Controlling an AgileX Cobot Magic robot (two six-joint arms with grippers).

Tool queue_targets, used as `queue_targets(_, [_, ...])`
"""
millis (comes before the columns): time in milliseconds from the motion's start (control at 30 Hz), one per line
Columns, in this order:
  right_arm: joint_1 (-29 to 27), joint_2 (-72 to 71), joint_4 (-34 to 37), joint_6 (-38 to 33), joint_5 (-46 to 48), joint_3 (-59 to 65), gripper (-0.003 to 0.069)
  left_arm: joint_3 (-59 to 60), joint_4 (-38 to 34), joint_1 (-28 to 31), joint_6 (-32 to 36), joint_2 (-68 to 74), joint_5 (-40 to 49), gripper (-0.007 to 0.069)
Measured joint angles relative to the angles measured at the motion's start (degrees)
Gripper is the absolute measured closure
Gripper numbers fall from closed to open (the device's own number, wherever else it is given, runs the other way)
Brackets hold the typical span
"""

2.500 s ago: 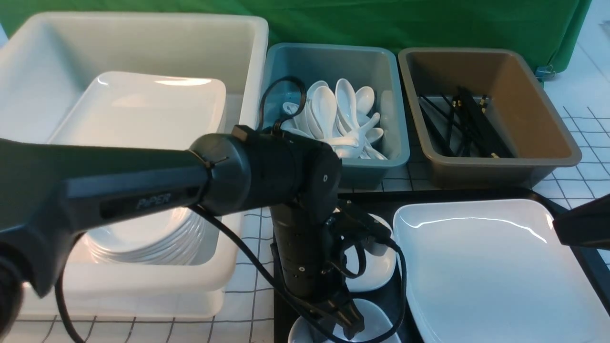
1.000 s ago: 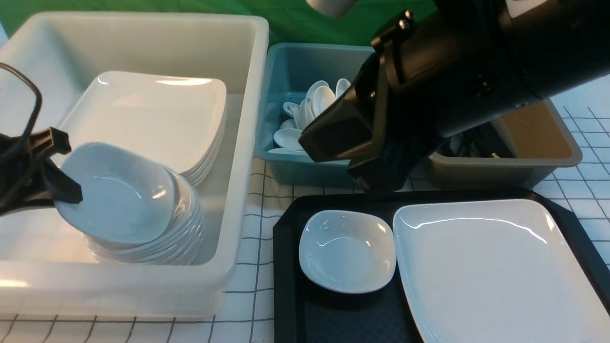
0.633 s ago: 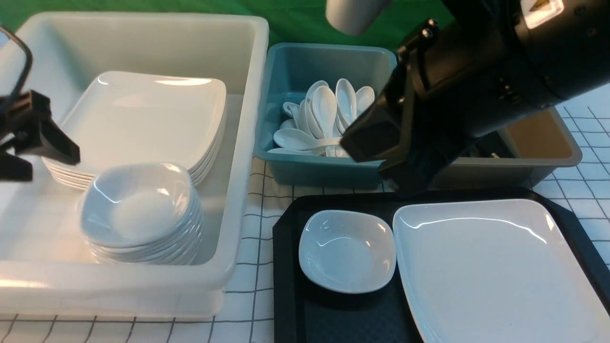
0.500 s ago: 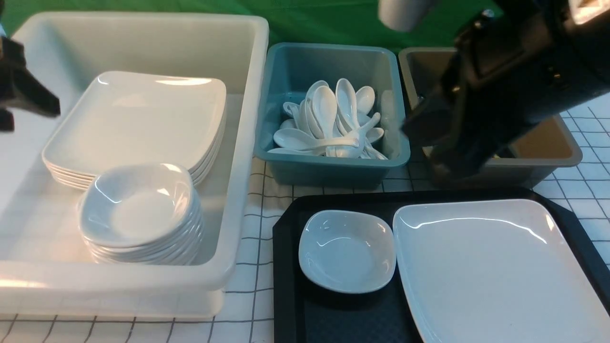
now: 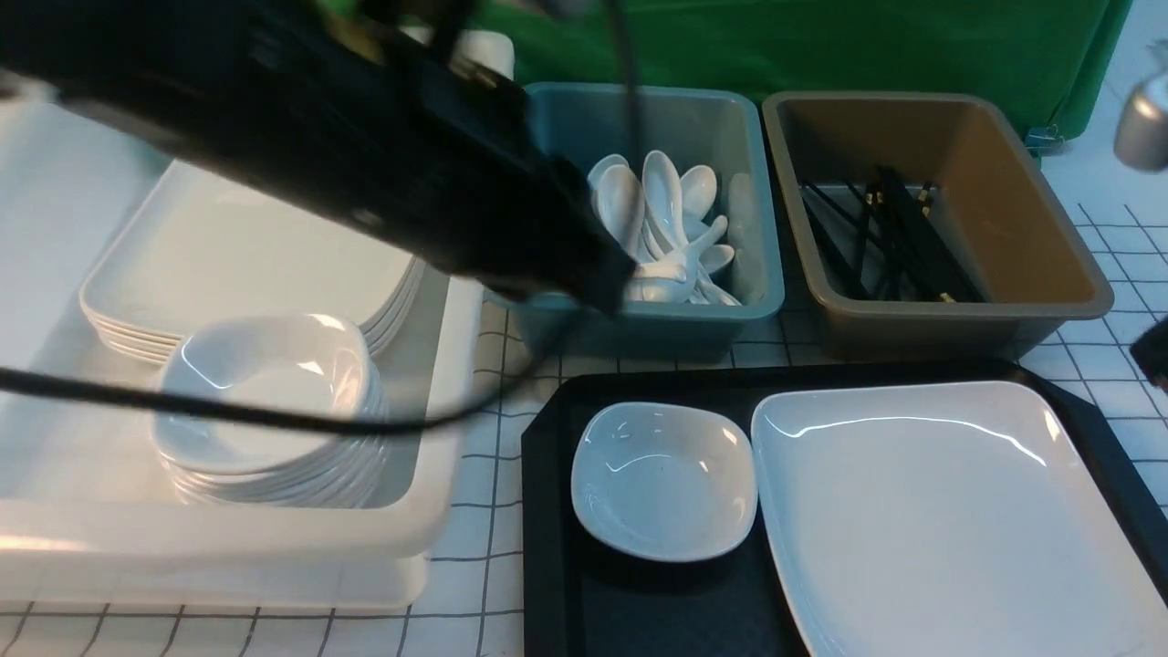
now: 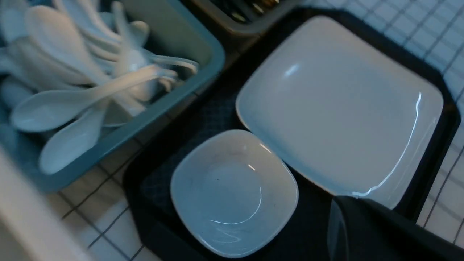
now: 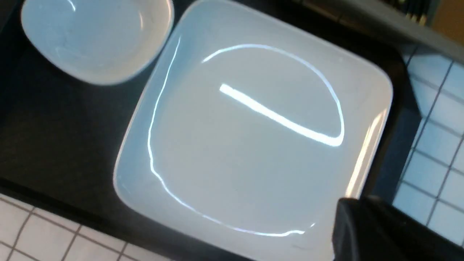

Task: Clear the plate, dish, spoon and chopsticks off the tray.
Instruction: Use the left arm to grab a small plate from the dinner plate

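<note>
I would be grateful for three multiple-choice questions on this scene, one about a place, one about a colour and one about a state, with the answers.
1. Where does the small dish lie relative to the plate on the tray?
A. on its left
B. on its right
C. on top of it

2. What colour is the bin holding the spoons?
A. brown
B. white
C. teal

3. How does the plate lie?
A. flat and bare
B. tipped up on edge
C. upside down

Answers:
1 A: the front view shows the small dish on the tray's left part and the plate on its right.
2 C: the spoons are piled in the teal bin.
3 A: it rests level on the tray with nothing on it.
</note>
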Motion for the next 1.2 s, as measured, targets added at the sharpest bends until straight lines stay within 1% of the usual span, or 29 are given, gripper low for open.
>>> queue_targets(100, [-1.3, -3.6, 3.7, -0.3, -3.0, 4.7, 0.0651, 0.1, 7.2, -7.5, -1.4, 7.3, -1.8, 0.0565])
queue_targets(167, [-1.4, -5.3, 4.9, -0.6, -3.7, 5.8, 0.0651, 0.1, 10.8, -9.9, -3.4, 10.9, -2.4, 0.0512])
queue_targets(233, [-1.4, -7.3, 6.0, -0.8, -4.1, 6.2, 0.0651, 0.1, 14.2, -11.7, -5.1, 16.0, -3.6, 0.0425])
queue_targets(300, [-1.4, -8.3, 6.6, -1.0, -4.1, 6.3, 0.0651, 0.1, 15.5, -12.3, -5.7, 19.1, -4.2, 0.0352])
queue_targets(333, [-1.4, -8.8, 6.9, -1.2, -4.1, 6.3, 0.0651, 0.1, 16.0, -12.6, -5.9, 20.8, -4.6, 0.0297])
queue_targets(467, [-1.4, -9.3, 8.3, -1.5, -4.1, 6.3, 0.0654, 0.1, 16.8, -12.7, -5.9, 25.8, -4.9, 0.0145])
queue_targets(533, [-1.4, -9.3, 8.7, -1.5, -4.1, 6.3, 0.0655, 0.1, 17.5, -12.7, -5.9, 27.0, -4.9, 0.0104])
queue_targets(567, [-1.4, -9.3, 8.9, -1.5, -4.1, 6.3, 0.0655, 0.1, 17.7, -12.7, -5.9, 27.2, -5.0, 0.0097])
queue_targets(633, [-1.4, -9.3, 9.7, -1.5, -4.1, 6.3, 0.0655, 0.1, 21.2, -12.7, -6.2, 28.7, -6.4, 0.0075])
queue_targets(700, [-1.4, -9.3, 10.1, -1.5, -4.1, 6.3, 0.0655, 0.1, 24.2, -12.7, -7.3, 29.5, -7.5, 0.0074])
queue_targets(800, [-1.4, -9.3, 10.1, -1.5, -4.2, 6.3, 0.0655, 0.1, 26.5, -12.7, -7.7, 30.5, -9.1, 0.0092])
queue_targets(867, [-1.4, -9.3, 10.1, -1.5, -4.2, 6.3, 0.0655, 0.1, 27.4, -12.7, -7.8, 31.1, -9.3, 0.0123])
queue_targets(933, [-1.4, -9.3, 10.2, -1.5, -4.2, 6.3, 0.0655, 0.1, 28.0, -12.7, -8.2, 31.6, -9.3, 0.0173])
queue_targets(967, [-1.4, -9.3, 10.2, -1.5, -4.2, 6.3, 0.0655, 0.1, 27.9, -12.7, -8.8, 31.7, -9.3, 0.0214])
queue_targets(1033, [-1.4, -9.3, 10.2, -1.5, -4.2, 6.3, 0.0655, 0.1, 27.8, -12.7, -9.4, 31.7, -9.0, 0.0355])
queue_targets(1100, [-1.4, -9.3, 10.2, -1.6, -4.2, 6.3, 0.0655, 0.0, 28.0, -12.7, -9.2, 31.2, -9.5, 0.0469])
queue_targets(1167, [-1.4, -9.3, 10.2, -1.6, -4.2, 6.3, 0.0655, -0.2, 28.1, -12.7, -9.1, 29.9, -10.1, 0.0540])
queue_targets(1200, [-1.4, -9.3, 10.2, -1.6, -4.2, 6.3, 0.0655, -0.2, 27.6, -12.7, -9.2, 28.6, -9.8, 0.0564])
